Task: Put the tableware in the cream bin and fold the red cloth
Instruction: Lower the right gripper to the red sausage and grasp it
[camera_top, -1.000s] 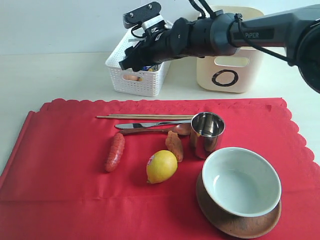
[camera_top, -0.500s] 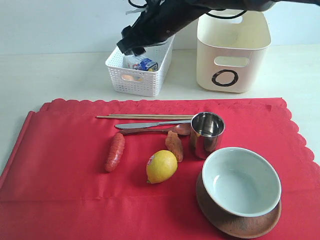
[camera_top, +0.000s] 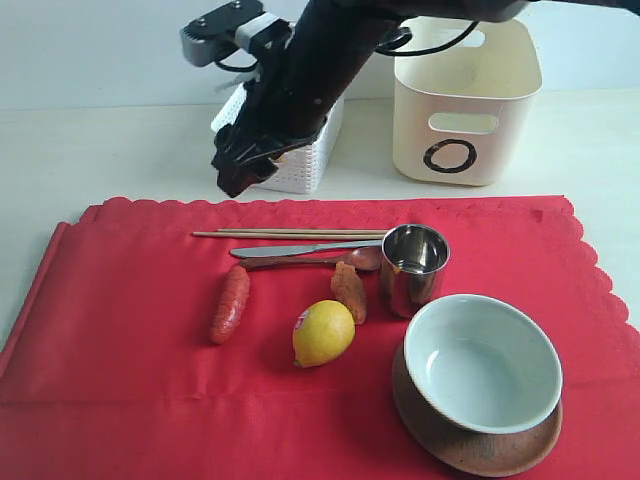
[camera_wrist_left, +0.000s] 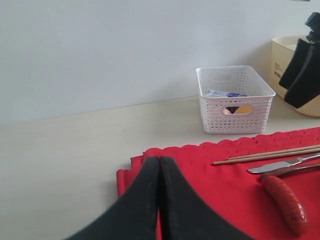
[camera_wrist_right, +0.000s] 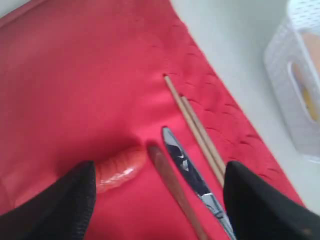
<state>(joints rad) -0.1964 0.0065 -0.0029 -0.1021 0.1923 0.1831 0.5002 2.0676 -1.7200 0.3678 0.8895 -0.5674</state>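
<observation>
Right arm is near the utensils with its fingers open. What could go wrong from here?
The chopsticks, knife and spoon lie flat and close together on the red cloth, so the right gripper might catch two at once or pinch fabric. The sausage lies near the spoon's handle and could get nudged. The gripper hangs close to the white basket and may brush it.

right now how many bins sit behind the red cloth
2: the white perforated basket, partly hidden by the right arm, and the cream bin to its right in the exterior view.
</observation>
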